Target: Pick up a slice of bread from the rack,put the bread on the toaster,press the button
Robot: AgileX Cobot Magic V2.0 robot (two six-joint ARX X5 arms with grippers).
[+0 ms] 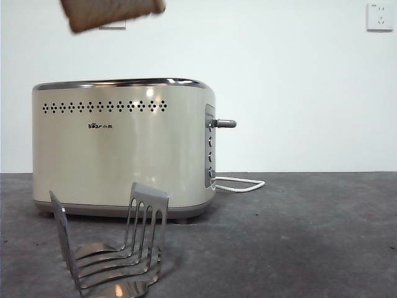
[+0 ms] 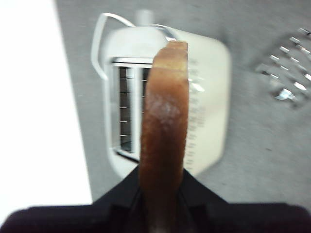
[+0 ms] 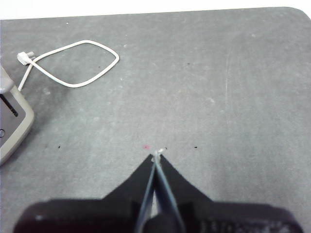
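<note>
Two left fingers (image 2: 163, 194) clamp the slice of bread (image 2: 164, 121) above the toaster (image 2: 204, 97); right fingers (image 3: 156, 158) closed

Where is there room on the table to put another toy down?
The widest bare patch is the grey table beside the toaster, past its white cord. The right gripper hangs over that stretch. It is crowded in front of the toaster, where the rack stands close.
</note>
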